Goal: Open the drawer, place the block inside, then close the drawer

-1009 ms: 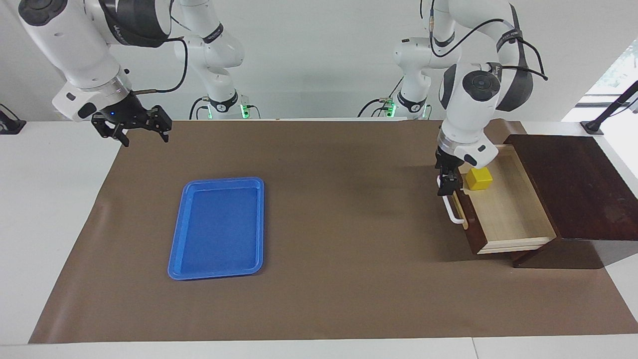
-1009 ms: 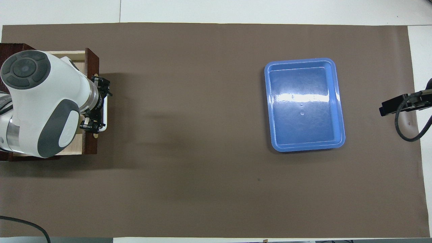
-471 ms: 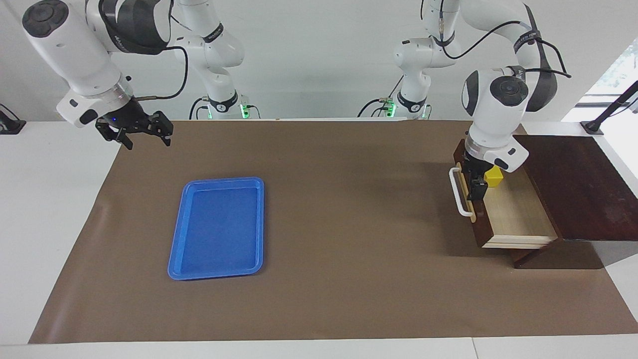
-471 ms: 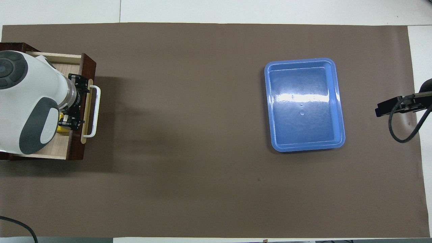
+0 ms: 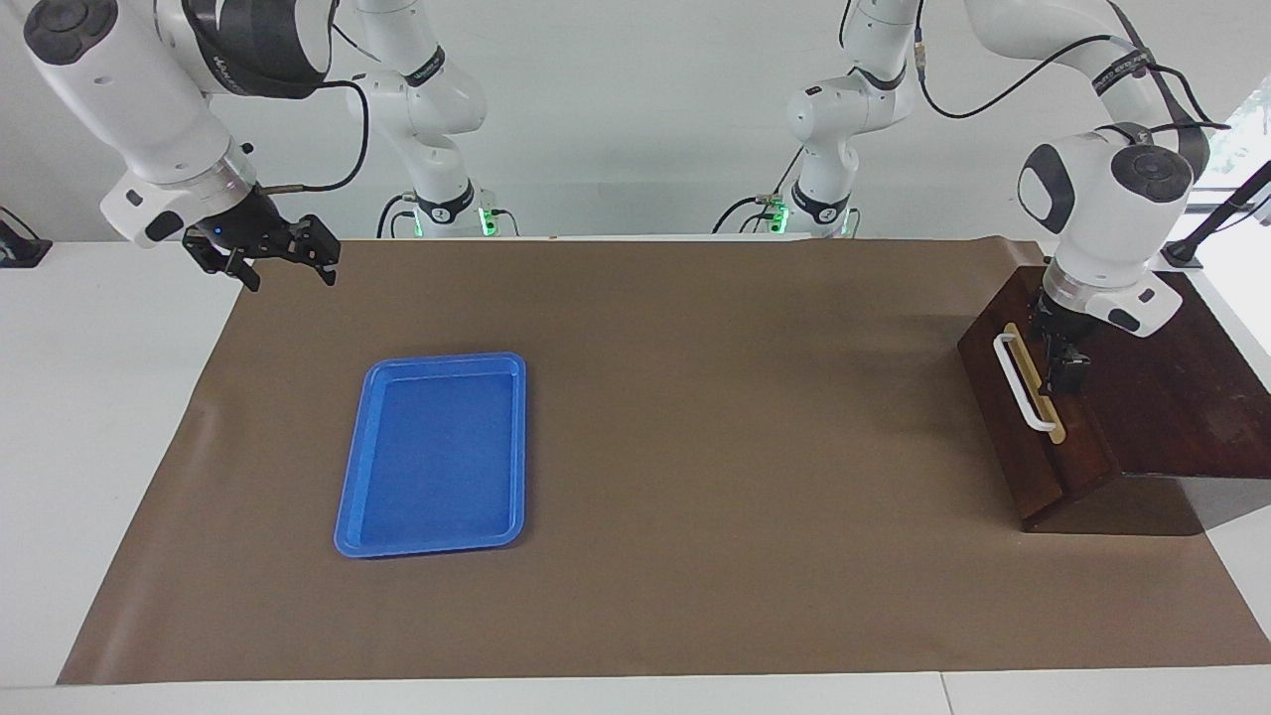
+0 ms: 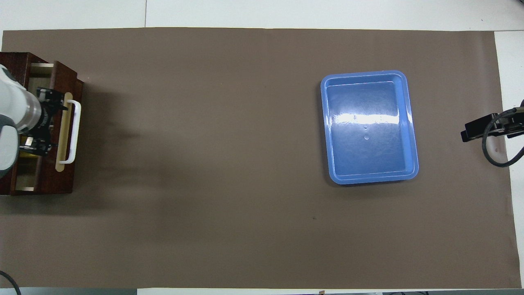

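- Left claw point(image 5: 1060, 359) touches our dark brown wooden drawer's point(image 5: 1033, 437) front just above its white bar handle point(image 5: 1021, 383); its fingers are spread wide.
- Right claw point(image 5: 283, 260) waits spread over the desk's point(image 5: 635, 447) edge.

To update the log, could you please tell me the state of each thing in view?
drawer: nearly shut, a narrow gap showing.
block: in the drawer, only a yellow sliver visible.
left gripper: fingers open, at the drawer front's top edge.
right gripper: fingers open, waiting over the mat's side edge.
blue tray: flat on the mat.
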Available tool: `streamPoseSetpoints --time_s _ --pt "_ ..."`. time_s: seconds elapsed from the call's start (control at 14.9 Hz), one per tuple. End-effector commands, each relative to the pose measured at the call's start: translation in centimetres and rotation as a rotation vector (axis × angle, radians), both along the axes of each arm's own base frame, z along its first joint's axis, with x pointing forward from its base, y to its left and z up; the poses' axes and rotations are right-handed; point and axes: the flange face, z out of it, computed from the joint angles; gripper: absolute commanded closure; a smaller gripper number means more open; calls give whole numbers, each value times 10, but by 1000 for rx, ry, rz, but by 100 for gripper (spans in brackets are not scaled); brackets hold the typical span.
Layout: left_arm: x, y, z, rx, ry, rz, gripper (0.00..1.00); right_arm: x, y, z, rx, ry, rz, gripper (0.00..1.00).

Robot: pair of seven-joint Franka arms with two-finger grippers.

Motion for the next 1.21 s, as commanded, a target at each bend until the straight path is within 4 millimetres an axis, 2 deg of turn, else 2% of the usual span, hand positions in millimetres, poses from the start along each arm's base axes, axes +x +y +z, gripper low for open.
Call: streamPoseSetpoints --time_s 0.0,0.07,0.2,0.27,0.4,0.47,0.61,0.67,0.81,0.94,1.14 --pt "1 -18 0 37 10 -95 0 1 1 -1 -18 -10 -9 0" --pt "1 -37 3 35 8 -114 0 3 1 0 -31 -24 -2 0" --pt "-6 -48 14 6 20 -114 0 5 2 -1 -34 -37 0 0" --pt "-4 -59 19 -28 7 -124 0 5 2 -1 -34 -37 0 0" --pt "-3 -85 46 -40 15 -207 0 5 2 0 -34 -38 1 0" --pt "-6 -104 53 -38 57 -328 0 5 3 0 -35 -40 3 0" --pt "-13 -123 67 -28 161 -605 0 6 2 0 -46 -45 5 0" --pt "-16 -129 81 -27 205 -733 0 7 2 1 -56 -53 10 0" --pt "-24 -132 91 -90 292 -933 0 7 3 2 -58 -58 10 0" --pt "-28 -137 90 -165 304 -1054 0 7 3 1 -56 -54 10 0" --pt "-30 -143 87 -176 338 -1120 0 5 4 4 -56 -55 11 0"
